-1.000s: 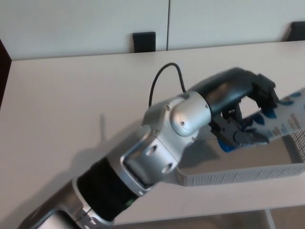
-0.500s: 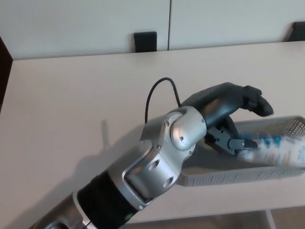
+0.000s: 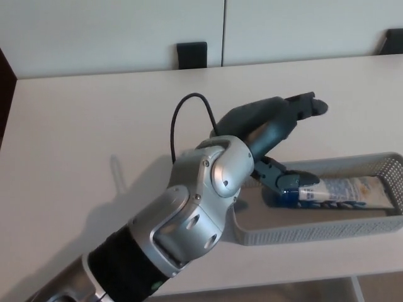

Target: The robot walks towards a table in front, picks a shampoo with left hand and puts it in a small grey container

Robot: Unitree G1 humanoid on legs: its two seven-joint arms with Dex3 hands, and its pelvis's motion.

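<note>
The shampoo (image 3: 343,190) is a white tube with a dark blue cap (image 3: 288,196) at its left end. Its pale body runs to the right, lying flat on its side inside the small grey container (image 3: 315,234), a shallow mesh-walled tray near the front right of the pale table (image 3: 94,126). The left arm comes in from the lower left, with a black forearm sleeve and then a bulky silver wrist housing (image 3: 214,176). A thin black cable (image 3: 179,116) loops up above the housing. Beyond the wrist the left hand (image 3: 271,132) hangs over the container's left end, spread wide and gripping nothing. Its two upper fingers (image 3: 305,105) stretch up and to the right, well clear of the tube. The lower digit (image 3: 277,178) points down-right, its tip right at the blue cap; whether it touches cannot be told. The tube's label carries blue print in several bands along the body, but it is too small and soft to read, and no brand name can be made out.
</note>
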